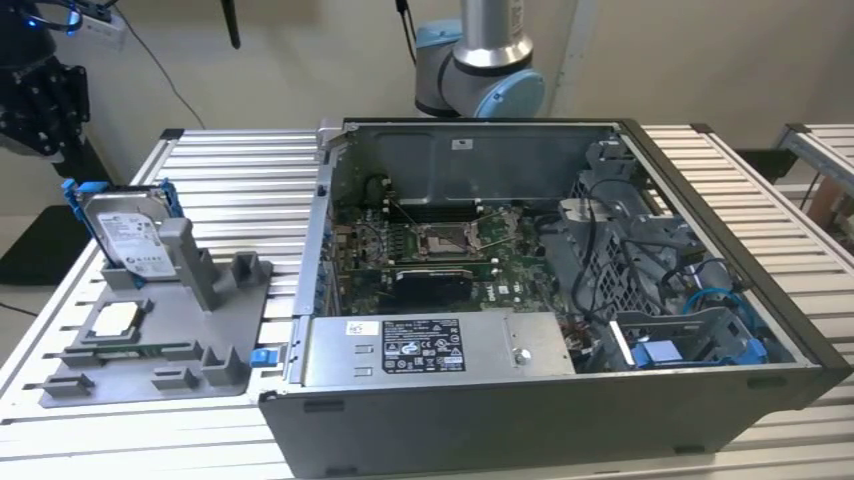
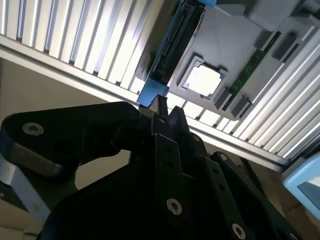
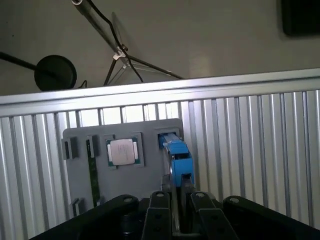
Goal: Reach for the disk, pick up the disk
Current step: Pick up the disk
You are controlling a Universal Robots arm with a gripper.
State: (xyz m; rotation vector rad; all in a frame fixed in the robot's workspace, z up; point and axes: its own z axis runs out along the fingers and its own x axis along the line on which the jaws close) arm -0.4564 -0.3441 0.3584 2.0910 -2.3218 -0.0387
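The disk (image 1: 130,238) is a silver-grey drive with a white label in a blue frame. It stands upright in a slot at the far end of the grey holder tray (image 1: 214,345), at the exterior view's left. My black gripper (image 1: 40,100) hangs above and beyond the disk, apart from it and off the table's edge. In both wrist views the disk appears edge-on (image 3: 177,152) (image 2: 172,47), lined up past the gripper's tips (image 3: 179,196) (image 2: 167,110). The fingertips are apart with nothing between them.
A square silver chip (image 1: 114,320) (image 3: 122,151) (image 2: 202,80) lies on the tray beside the disk, next to a green memory stick (image 3: 91,172). The open computer case (image 1: 561,400) stands to the exterior view's right of the tray. The slatted table (image 1: 240,160) ends near the disk.
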